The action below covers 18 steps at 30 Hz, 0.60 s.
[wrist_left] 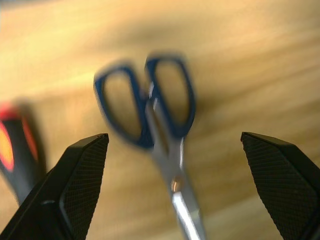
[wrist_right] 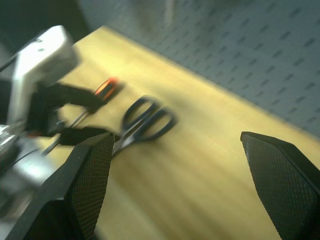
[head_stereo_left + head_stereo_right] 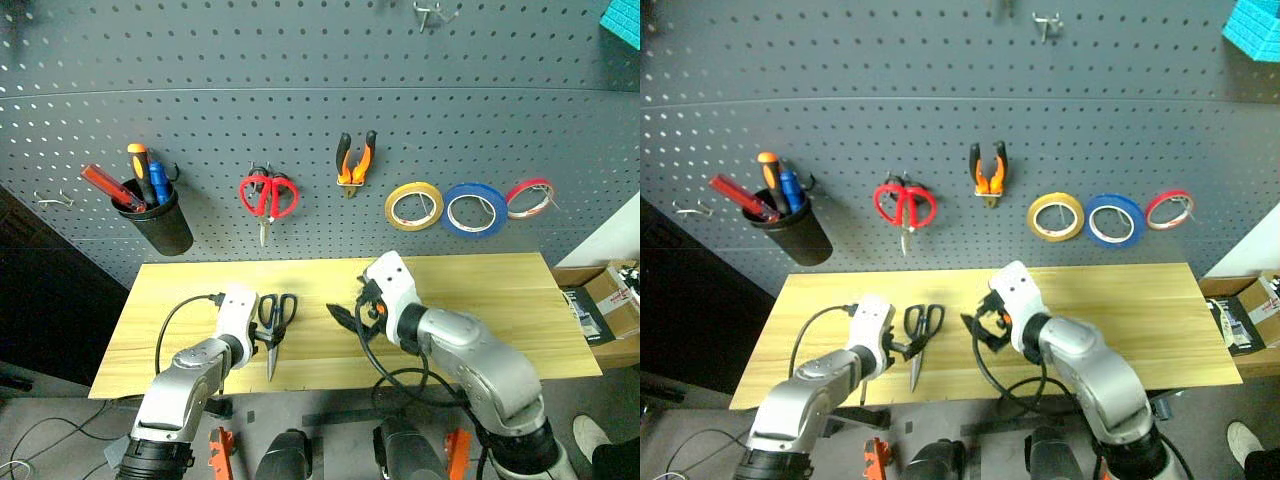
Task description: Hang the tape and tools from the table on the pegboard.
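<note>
Scissors (image 3: 275, 318) lie flat on worktop (image 3: 500, 300), w/ left gripper (image 3: 262, 335) just over them, fingers wide apart. Right gripper (image 3: 350, 312) mid-worktop, fingers apart, empty. Tape (image 3: 414, 206) & pliers (image 3: 355, 160) hang on pegboard (image 3: 300, 60).

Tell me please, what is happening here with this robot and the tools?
The robot is hanging tools on the pegboard. The orange-handled pliers and the yellow tape already hang there. The dark-handled scissors and an orange-and-black screwdriver lie on the table. The left tool is open, low over the scissors, not gripping them. The right tool is open and empty above the table.
</note>
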Available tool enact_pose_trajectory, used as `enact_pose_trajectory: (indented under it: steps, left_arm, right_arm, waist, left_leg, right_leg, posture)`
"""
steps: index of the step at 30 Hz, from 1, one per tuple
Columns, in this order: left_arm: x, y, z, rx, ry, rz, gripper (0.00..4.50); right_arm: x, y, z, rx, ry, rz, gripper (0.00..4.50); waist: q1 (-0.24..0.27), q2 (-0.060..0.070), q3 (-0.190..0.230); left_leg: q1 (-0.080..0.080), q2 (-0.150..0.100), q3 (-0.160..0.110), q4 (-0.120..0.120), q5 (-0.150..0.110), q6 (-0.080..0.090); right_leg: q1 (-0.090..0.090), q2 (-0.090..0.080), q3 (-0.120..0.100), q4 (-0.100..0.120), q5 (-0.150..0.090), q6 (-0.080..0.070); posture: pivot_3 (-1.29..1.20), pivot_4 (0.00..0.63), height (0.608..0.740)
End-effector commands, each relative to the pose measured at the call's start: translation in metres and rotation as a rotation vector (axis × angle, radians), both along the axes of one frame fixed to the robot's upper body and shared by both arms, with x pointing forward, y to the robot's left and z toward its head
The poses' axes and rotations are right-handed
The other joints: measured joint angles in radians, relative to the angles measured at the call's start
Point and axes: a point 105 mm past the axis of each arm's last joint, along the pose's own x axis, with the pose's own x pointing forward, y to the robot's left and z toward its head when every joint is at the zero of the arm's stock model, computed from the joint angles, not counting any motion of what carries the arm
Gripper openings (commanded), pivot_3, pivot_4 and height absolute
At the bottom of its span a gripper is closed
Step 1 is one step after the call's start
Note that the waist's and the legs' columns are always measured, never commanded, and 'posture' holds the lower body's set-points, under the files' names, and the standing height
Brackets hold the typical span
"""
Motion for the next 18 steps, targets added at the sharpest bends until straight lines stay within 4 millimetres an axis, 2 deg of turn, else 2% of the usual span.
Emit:
enact_pose_trajectory:
  steps: [1, 10, 13, 18]
  left_arm:
    - [0.001, 0.002, -0.009, 0.003, 0.055, 0.083, 4.5]
    - [0.015, -0.002, -0.032, 0.033, 0.112, 0.145, 4.5]
    - [0.017, 0.001, -0.038, 0.04, 0.117, 0.187, 3.94]
    - [0.014, 0.001, -0.044, 0.046, 0.12, 0.175, 2.26]
  right_arm:
    - [-0.009, 0.002, 0.009, 0.009, -0.02, 0.044, 4.3]
    - [-0.013, 0.002, 0.011, 0.005, -0.018, 0.066, 4.3]
    - [-0.012, -0.001, 0.011, 0.0, -0.017, 0.054, 4.5]
    - [-0.011, -0.006, 0.012, -0.002, -0.005, 0.032, 4.5]
  waist:
    - [0.0, 0.0, 0.0]
    - [-0.002, -0.001, 0.0]
    - [-0.002, -0.001, 0.0]
    - [-0.003, -0.001, 0.0]
  left_leg:
    - [0.0, 0.0, 0.0, 0.0, 0.0, 0.0]
    - [-0.001, 0.0, 0.001, 0.0, 0.0, 0.0]
    - [-0.001, 0.0, 0.0, 0.0, 0.0, 0.0]
    - [0.0, 0.0, 0.001, 0.0, 0.0, 0.0]
  right_leg:
    - [0.0, 0.0, 0.0, 0.0, 0.0, 0.0]
    - [0.0, -0.001, 0.0, -0.001, 0.0, 0.0]
    - [0.0, -0.001, 0.0, -0.001, 0.0, 0.0]
    - [0.0, -0.001, 0.0, -0.001, 0.0, 0.0]
  posture:
    - [-0.11, 0.194, 0.74]
    - [-0.15, 0.196, 0.74]
    - [-0.16, 0.194, 0.74]
    - [-0.17, 0.194, 0.74]
